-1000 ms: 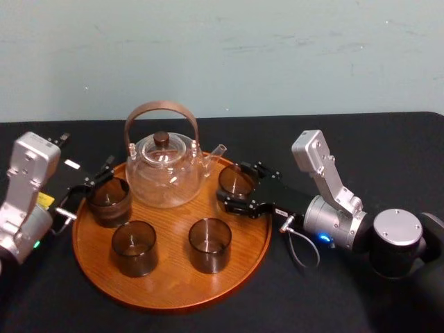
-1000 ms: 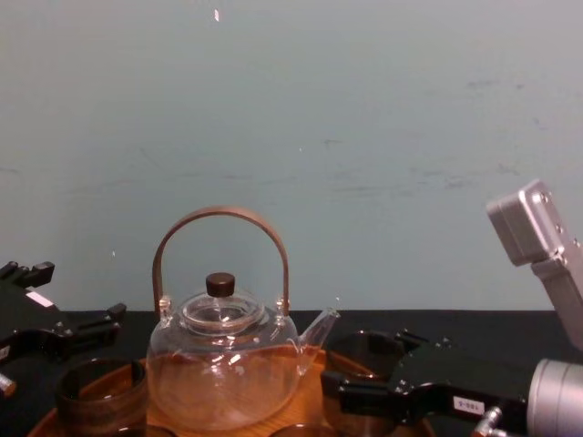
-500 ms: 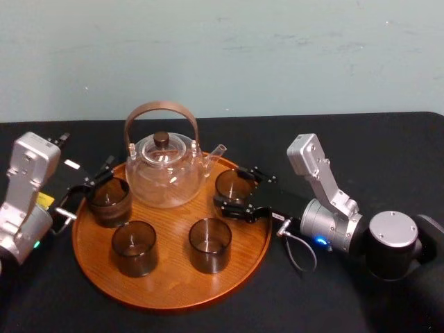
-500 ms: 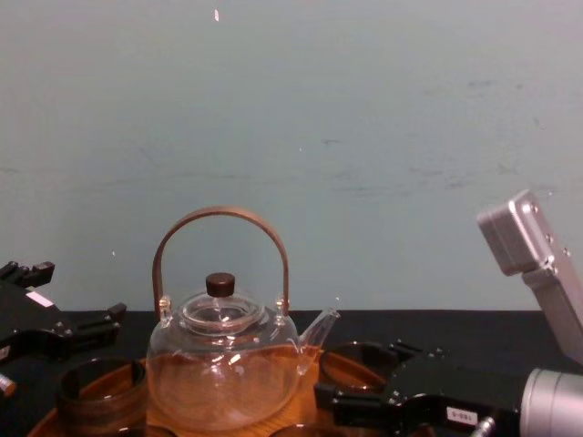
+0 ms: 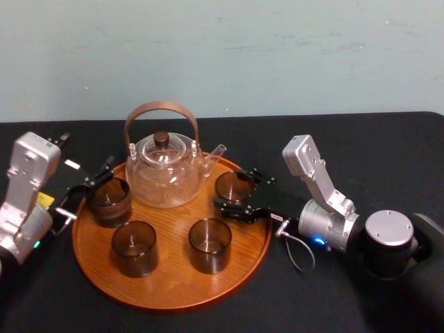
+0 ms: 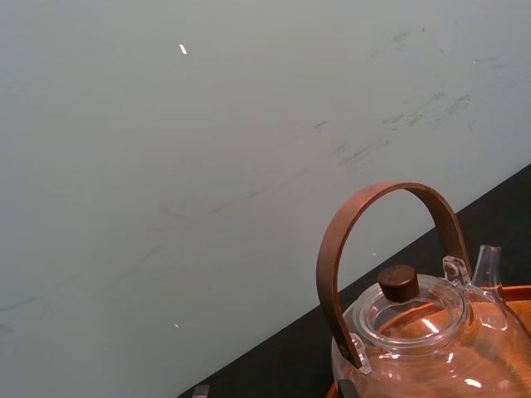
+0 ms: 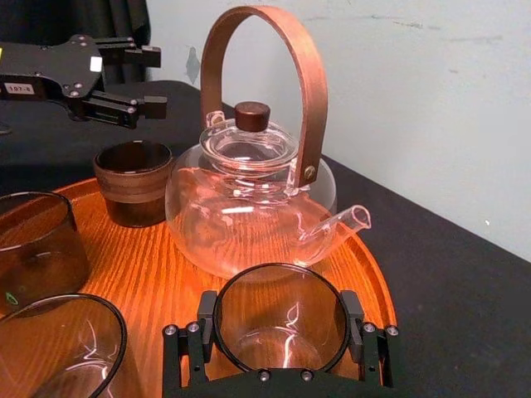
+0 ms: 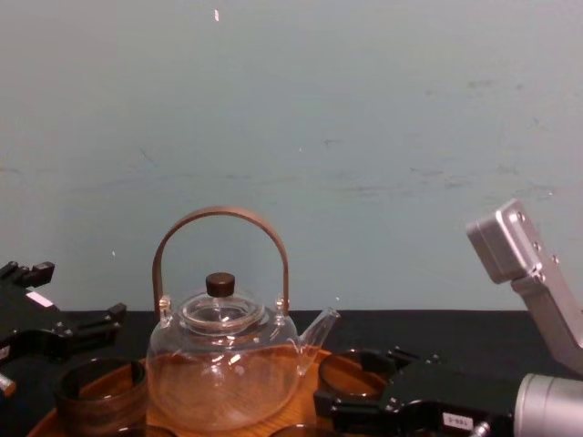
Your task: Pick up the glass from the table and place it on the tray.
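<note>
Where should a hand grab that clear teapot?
By the top of the clear glass teapot's arched brown handle, coming straight down: it stands upright over the lid, while the belly is round and wide. The right hand grips a smoky glass beside its spout; the left hand hangs at the wooden tray's left rim.

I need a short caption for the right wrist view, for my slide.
Right gripper clasps a glass at the tray's edge, near the teapot; left gripper open beyond.

Smoky clear glass (image 5: 232, 186) – upright, empty – at the right side (near the rim) of the round orange-brown tray (image 5: 170, 277), which lies flat on the black table (image 5: 347, 146).
</note>
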Action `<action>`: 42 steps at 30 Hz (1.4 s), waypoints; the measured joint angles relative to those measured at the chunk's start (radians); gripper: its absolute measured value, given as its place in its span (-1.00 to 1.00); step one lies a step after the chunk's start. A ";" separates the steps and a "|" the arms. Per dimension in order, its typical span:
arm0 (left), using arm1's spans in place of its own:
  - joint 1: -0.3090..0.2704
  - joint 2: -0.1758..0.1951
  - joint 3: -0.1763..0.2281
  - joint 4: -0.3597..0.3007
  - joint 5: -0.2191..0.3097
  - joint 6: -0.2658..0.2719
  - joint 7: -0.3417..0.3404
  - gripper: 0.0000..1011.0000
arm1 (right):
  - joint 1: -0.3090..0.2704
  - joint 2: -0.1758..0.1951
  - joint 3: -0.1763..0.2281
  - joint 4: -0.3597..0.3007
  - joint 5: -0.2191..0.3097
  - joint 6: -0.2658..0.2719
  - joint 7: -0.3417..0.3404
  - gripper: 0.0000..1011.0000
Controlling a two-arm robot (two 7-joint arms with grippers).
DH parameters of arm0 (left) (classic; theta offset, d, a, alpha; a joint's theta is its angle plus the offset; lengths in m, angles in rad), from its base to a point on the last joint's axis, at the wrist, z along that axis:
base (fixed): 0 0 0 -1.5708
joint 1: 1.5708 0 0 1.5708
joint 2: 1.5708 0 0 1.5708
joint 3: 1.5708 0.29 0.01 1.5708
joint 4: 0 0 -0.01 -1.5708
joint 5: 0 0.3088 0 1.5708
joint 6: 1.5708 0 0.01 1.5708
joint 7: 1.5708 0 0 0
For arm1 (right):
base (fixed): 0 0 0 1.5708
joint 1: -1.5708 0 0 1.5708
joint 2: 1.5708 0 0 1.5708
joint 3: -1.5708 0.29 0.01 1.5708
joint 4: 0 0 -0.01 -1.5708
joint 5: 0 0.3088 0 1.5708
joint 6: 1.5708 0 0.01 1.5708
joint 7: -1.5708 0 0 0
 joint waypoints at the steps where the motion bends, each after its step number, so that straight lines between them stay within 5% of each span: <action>1: 0.000 0.000 0.000 0.000 0.000 0.000 0.000 0.98 | 0.001 -0.001 0.000 0.003 -0.002 0.000 -0.002 0.79; 35: 0.000 0.000 0.000 0.000 0.000 0.000 0.000 0.98 | 0.002 -0.004 0.001 0.004 -0.013 0.002 -0.017 0.98; 42: 0.000 0.000 0.000 0.000 0.000 0.000 0.000 0.98 | -0.025 0.017 0.022 -0.056 -0.004 -0.028 -0.019 0.98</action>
